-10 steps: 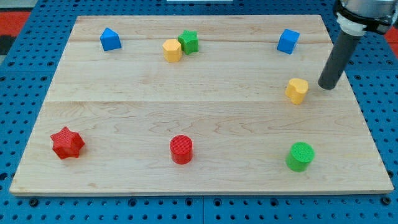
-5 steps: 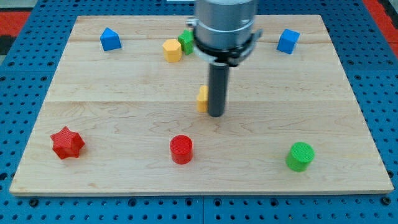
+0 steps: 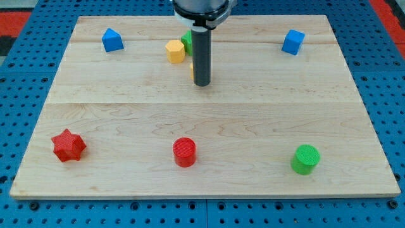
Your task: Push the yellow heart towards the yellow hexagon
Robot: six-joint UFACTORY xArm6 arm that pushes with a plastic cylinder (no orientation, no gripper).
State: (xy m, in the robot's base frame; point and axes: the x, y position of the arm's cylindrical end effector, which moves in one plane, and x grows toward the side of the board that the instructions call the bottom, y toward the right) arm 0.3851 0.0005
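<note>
The yellow hexagon point(image 3: 174, 50) sits near the view's top, left of centre, with a green star point(image 3: 186, 42) touching its right side, partly hidden by the rod. My tip point(image 3: 202, 83) rests on the board below and right of the hexagon. The yellow heart point(image 3: 192, 69) shows only as a thin sliver at the rod's left edge, the rest hidden behind the rod. The heart lies just below and right of the hexagon, a small gap between them.
A blue block point(image 3: 112, 40) is at the top left and a blue cube point(image 3: 292, 42) at the top right. A red star point(image 3: 68, 145), a red cylinder point(image 3: 184, 152) and a green cylinder point(image 3: 305, 158) stand along the bottom of the wooden board point(image 3: 266, 120).
The rod swept from the board's right side leftwards and then upwards, pushing the yellow heart from the right to just below the yellow hexagon. Other blocks have not moved.
</note>
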